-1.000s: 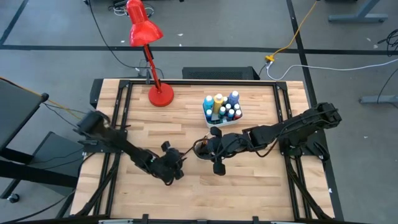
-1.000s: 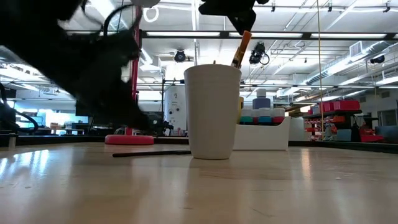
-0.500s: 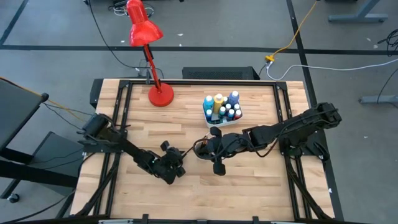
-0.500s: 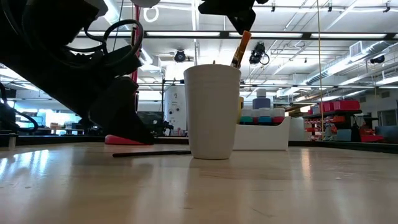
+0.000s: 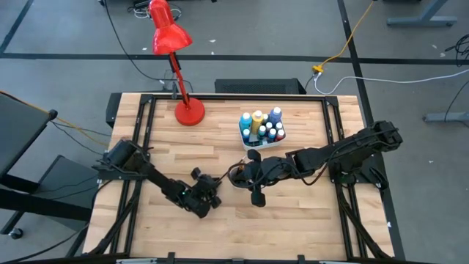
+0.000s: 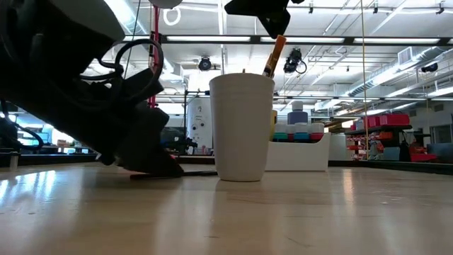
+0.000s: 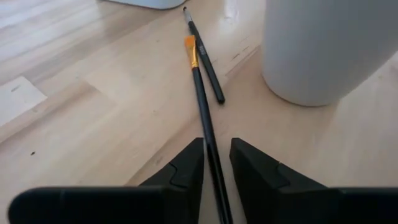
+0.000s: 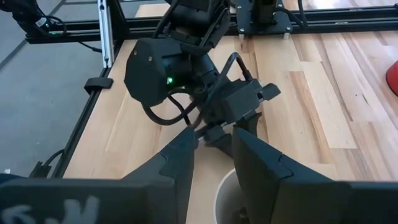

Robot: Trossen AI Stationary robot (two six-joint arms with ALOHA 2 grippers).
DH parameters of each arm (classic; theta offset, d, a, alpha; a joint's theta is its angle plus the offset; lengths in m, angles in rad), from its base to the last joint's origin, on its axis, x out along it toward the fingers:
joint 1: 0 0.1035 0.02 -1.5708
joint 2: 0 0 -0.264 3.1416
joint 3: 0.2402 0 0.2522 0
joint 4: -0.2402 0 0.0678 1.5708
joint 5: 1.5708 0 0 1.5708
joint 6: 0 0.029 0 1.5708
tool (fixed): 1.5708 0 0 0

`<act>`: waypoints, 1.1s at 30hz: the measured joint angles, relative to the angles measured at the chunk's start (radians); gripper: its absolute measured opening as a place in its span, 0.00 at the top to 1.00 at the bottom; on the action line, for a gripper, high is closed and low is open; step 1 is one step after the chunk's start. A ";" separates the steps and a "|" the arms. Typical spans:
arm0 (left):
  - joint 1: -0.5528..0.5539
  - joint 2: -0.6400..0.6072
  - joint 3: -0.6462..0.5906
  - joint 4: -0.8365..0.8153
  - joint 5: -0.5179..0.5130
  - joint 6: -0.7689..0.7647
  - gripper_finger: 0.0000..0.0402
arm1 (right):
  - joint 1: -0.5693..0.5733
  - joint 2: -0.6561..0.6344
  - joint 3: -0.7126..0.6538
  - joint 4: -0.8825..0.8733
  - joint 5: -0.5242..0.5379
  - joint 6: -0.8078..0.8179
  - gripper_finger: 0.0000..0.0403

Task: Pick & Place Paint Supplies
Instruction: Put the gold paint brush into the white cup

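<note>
A white cup (image 6: pixel 243 127) stands on the table, and a brown-handled brush (image 6: pixel 274 53) leans out of it. My right gripper (image 6: pixel 272 25) hovers just above that brush's upper end, its fingers (image 8: pixel 180 155) a narrow gap apart; no brush shows between them. My left gripper (image 7: pixel 216 146) is down at the table beside the cup, open. Its fingers stand on either side of a black brush with an orange ferrule (image 7: pixel 200 93), which lies flat. A second, shorter black brush (image 7: pixel 206 56) lies beside it. The paint bottles (image 5: pixel 261 128) stand in a white tray.
A red desk lamp (image 5: pixel 189 111) stands near the table's far edge, left of the bottle tray (image 6: pixel 297 152). The cup (image 7: pixel 323 50) is close beside my left gripper (image 5: pixel 207 198). Bare wood lies toward the near edge.
My left gripper has come down to the table top and moved a little toward the cup, ending astride the lying brush. The brush in the cup has not moved.
</note>
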 joint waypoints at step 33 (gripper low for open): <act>0.015 -0.001 -0.119 0.163 0.005 -0.085 0.96 | 0.000 0.000 0.000 0.012 -0.002 0.004 0.72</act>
